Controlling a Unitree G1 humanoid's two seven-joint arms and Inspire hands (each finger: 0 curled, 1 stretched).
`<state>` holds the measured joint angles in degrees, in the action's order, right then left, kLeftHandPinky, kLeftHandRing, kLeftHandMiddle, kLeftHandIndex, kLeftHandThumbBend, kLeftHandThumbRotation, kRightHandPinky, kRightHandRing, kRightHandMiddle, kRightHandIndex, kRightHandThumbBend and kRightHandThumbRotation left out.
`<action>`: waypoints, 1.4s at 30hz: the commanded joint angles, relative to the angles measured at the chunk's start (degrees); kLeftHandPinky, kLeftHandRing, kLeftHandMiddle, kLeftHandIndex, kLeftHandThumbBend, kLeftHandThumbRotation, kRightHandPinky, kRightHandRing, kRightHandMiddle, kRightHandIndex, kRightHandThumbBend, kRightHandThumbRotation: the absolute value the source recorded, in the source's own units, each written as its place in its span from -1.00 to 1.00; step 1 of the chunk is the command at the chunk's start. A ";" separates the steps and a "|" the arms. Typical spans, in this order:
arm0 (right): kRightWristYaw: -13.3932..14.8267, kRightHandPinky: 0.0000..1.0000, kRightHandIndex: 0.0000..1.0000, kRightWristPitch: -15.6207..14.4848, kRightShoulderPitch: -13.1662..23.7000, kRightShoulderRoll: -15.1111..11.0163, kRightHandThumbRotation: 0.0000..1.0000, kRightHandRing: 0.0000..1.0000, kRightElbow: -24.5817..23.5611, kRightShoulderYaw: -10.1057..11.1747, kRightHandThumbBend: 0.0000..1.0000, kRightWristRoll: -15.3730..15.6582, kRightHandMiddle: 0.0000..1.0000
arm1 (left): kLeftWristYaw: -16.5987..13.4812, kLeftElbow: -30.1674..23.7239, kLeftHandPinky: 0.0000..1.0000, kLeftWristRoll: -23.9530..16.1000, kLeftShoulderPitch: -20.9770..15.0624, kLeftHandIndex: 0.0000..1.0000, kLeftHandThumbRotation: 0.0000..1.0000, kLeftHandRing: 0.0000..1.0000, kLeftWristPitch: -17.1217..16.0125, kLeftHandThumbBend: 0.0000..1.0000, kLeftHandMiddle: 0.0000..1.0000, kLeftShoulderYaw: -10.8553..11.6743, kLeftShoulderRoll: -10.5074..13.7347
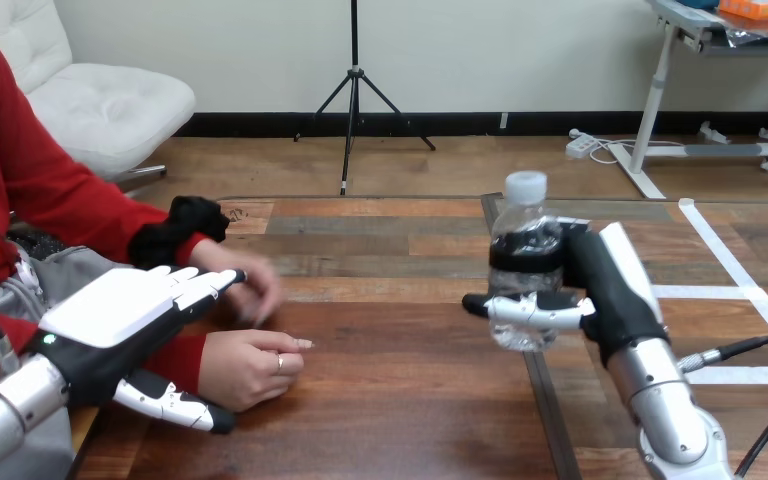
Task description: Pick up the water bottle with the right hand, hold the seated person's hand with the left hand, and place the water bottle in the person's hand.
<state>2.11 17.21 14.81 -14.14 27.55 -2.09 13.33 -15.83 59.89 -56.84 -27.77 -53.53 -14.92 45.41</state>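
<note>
Two silver forearms reach over a table (400,400) of dark, grained wooden planks, with flat strips of white tape (730,265) on its right part. At the near left, the left hand (120,310) lies released, its smooth white shells up and its jointed fingers straight, pointing right. Its fingertips overlap the person's farther hand (255,285), and its thumb (175,405) lies just beside the wrist of the person's nearer hand (250,365), a loose fist resting on the wood. Whether it touches either one cannot be told.

On the right, the right hand (605,290) grasps the water bottle (522,240), fingers and thumb wrapped round its middle. It stands upright: clear, ribbed plastic with a dark label band, its print too small to read, and a round white cap (525,186).
</note>
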 commanded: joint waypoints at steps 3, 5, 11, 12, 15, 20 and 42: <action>-0.48 -0.54 -0.04 0.15 1.93 -0.88 -1.00 -0.42 -5.86 1.30 0.77 -1.07 -0.18 | -1.72 1.65 0.90 -0.25 -6.60 0.91 0.38 0.88 1.72 1.00 0.86 -3.75 2.22; -0.65 -0.54 -0.04 0.07 1.75 -0.94 -1.00 -0.42 -6.34 1.45 0.77 -1.06 -0.18 | -2.22 2.11 0.90 -0.32 -7.15 0.91 0.37 0.88 2.25 1.00 0.86 -4.54 2.33; -0.90 -0.55 -0.04 -0.16 1.28 -1.20 -1.00 -0.43 -7.44 1.65 0.78 -0.79 -0.18 | -3.17 3.45 0.87 0.07 -8.38 0.89 0.27 0.87 3.68 1.00 0.85 -6.50 2.46; -0.90 -0.56 -0.04 -0.24 1.17 -1.25 -1.00 -0.43 -7.71 1.67 0.78 -0.71 -0.19 | -3.20 3.81 0.87 0.23 -8.62 0.88 0.26 0.87 3.94 1.00 0.85 -6.73 2.41; -1.03 -0.56 -0.04 -0.60 0.89 -1.33 -1.00 -0.44 -8.45 1.75 0.78 -0.69 -0.19 | -3.41 4.66 0.86 0.50 -9.26 0.88 0.23 0.87 4.74 1.00 0.84 -7.41 2.30; -1.44 -0.57 -0.05 -1.08 0.47 -1.37 -1.00 -0.44 -9.51 1.95 0.78 -0.97 -0.19 | -3.73 5.52 0.84 0.58 -10.23 0.86 0.18 0.86 6.14 1.00 0.83 -8.63 2.23; -3.30 -0.53 -0.04 -4.15 -1.37 -1.27 -1.00 -0.40 -14.82 2.70 0.77 -1.86 -0.18 | -6.79 9.25 0.59 0.33 -14.01 0.79 -0.19 0.71 9.89 1.00 0.75 -13.12 1.41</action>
<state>-1.31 13.05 10.99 -14.37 17.31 -1.03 12.50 -20.76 68.68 -56.99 -36.54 -44.33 -27.11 46.43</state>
